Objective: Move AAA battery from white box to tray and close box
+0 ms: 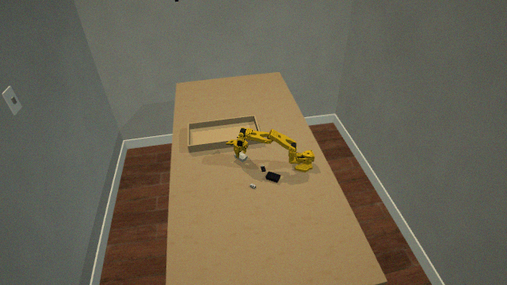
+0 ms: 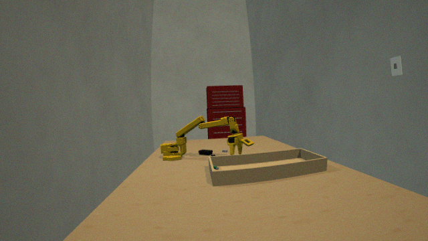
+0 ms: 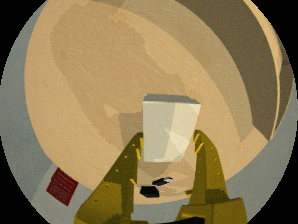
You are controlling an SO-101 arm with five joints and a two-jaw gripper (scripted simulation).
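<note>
The white box (image 1: 242, 157) stands on the table just outside the tray's (image 1: 222, 133) near wall, with its lid on as far as I can tell. In the wrist view the box (image 3: 169, 125) sits between my gripper's (image 3: 166, 155) two fingers. The fingers are closed on its sides, gripping it. The gripper (image 1: 241, 152) points straight down over the box. In the exterior view a small dark-green thing (image 2: 215, 167) lies inside the tray (image 2: 267, 165) at its corner; it is too small to name with certainty.
A black box (image 1: 272, 176), a small black piece (image 1: 263, 169) and a small white piece (image 1: 252, 185) lie on the table between the arm's base (image 1: 304, 160) and the front. A red cabinet (image 2: 225, 110) stands behind the table.
</note>
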